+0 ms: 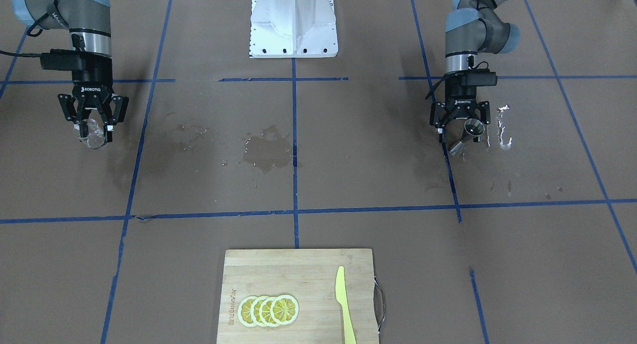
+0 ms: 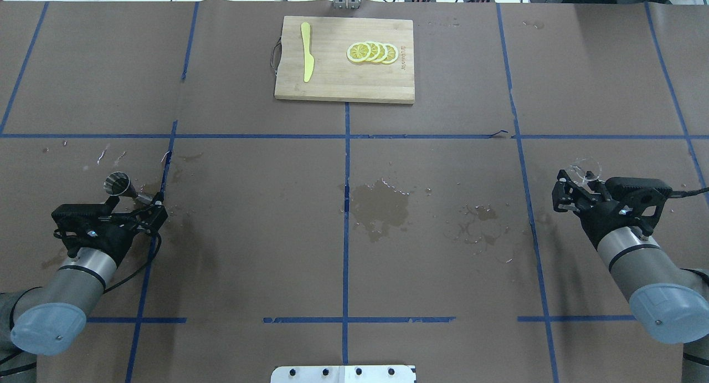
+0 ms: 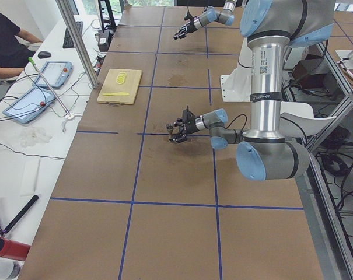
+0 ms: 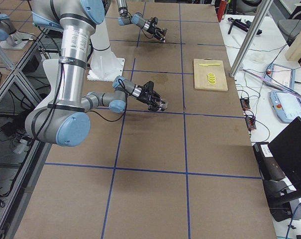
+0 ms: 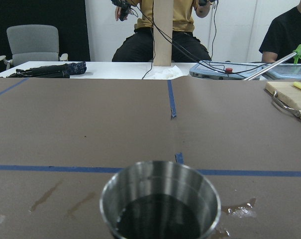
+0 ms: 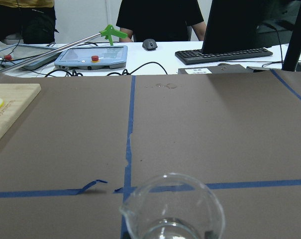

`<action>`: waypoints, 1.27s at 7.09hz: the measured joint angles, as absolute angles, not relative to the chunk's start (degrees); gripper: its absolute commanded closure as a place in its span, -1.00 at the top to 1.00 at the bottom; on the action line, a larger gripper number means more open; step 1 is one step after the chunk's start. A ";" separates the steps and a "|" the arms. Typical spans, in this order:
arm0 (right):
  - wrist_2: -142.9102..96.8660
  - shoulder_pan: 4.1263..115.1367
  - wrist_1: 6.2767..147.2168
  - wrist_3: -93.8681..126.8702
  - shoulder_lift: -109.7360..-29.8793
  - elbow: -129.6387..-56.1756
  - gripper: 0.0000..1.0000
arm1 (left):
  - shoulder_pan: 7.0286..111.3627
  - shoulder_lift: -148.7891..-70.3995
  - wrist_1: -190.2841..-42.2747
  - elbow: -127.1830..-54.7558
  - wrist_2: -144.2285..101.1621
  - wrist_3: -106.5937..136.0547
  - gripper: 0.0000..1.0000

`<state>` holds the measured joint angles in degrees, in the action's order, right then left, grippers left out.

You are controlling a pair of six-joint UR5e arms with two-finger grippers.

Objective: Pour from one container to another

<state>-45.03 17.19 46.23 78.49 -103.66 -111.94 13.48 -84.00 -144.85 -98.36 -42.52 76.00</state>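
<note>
My left gripper is open at a steel jigger at the table's left side. The left wrist view shows the jigger's upper cup upright, with dark liquid in it. On the far right side, my right gripper is shut on a clear glass beaker. Its spouted rim fills the bottom of the right wrist view, with what looks like a little clear liquid at the bottom. The two containers are far apart.
A wooden cutting board with lemon slices and a yellow knife lies at the far middle edge. Wet stains mark the brown paper at the centre. Water drops glint beside the jigger. The white robot base stands mid-rear.
</note>
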 measured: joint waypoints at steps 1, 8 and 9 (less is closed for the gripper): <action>-44.65 17.17 46.23 78.49 -103.64 -111.81 -1.00 | 13.47 -81.33 -144.85 -100.72 -45.11 75.10 1.00; -40.27 13.70 45.91 79.43 -103.21 -107.29 -1.00 | 13.94 -74.24 -142.31 -111.90 -63.62 68.79 1.00; -39.69 12.94 45.87 79.57 -103.11 -106.97 -1.00 | 14.19 -74.07 -141.29 -113.53 -65.31 67.99 1.00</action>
